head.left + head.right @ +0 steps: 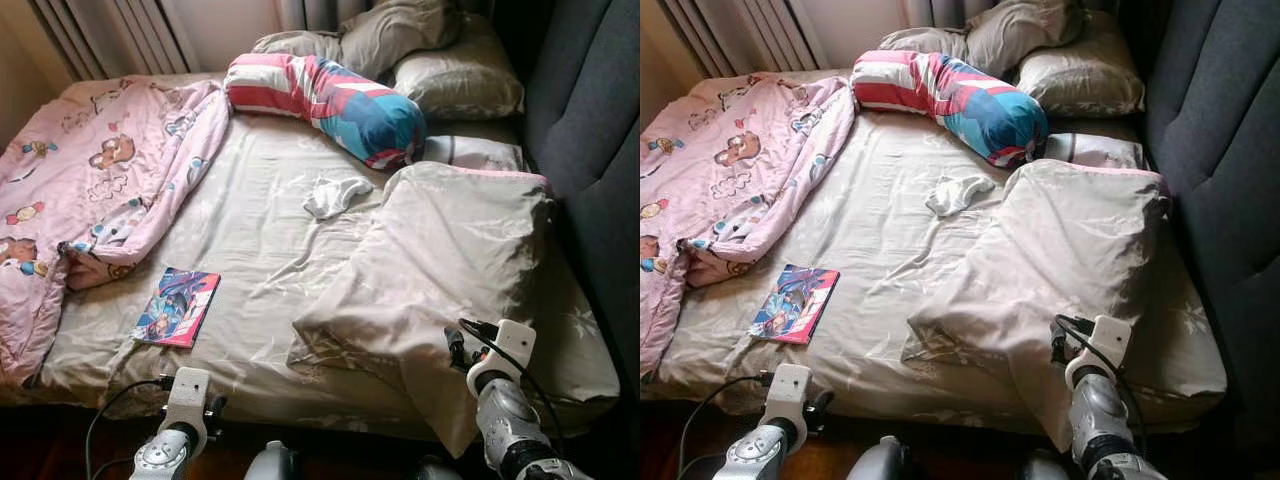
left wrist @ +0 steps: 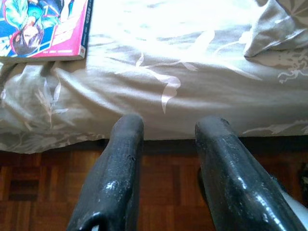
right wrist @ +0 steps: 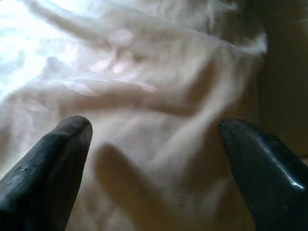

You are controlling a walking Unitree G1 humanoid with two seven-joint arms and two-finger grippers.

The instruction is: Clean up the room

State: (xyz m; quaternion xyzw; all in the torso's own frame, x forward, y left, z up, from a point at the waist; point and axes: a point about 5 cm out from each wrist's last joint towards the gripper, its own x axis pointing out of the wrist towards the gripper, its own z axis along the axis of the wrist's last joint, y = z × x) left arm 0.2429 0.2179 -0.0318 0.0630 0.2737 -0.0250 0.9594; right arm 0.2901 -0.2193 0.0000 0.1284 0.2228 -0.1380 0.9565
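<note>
Right gripper, fingers spread wide, hovers just over the beige duvet at the bed's near edge; left gripper, fingers slightly parted and empty, points at the bed edge below a comic.

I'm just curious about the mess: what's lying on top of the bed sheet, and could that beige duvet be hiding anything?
On the sheet lie a comic book, a white cloth, a striped bolster, a pink blanket and the folded duvet. Whatever lies beneath the duvet is covered.
</note>
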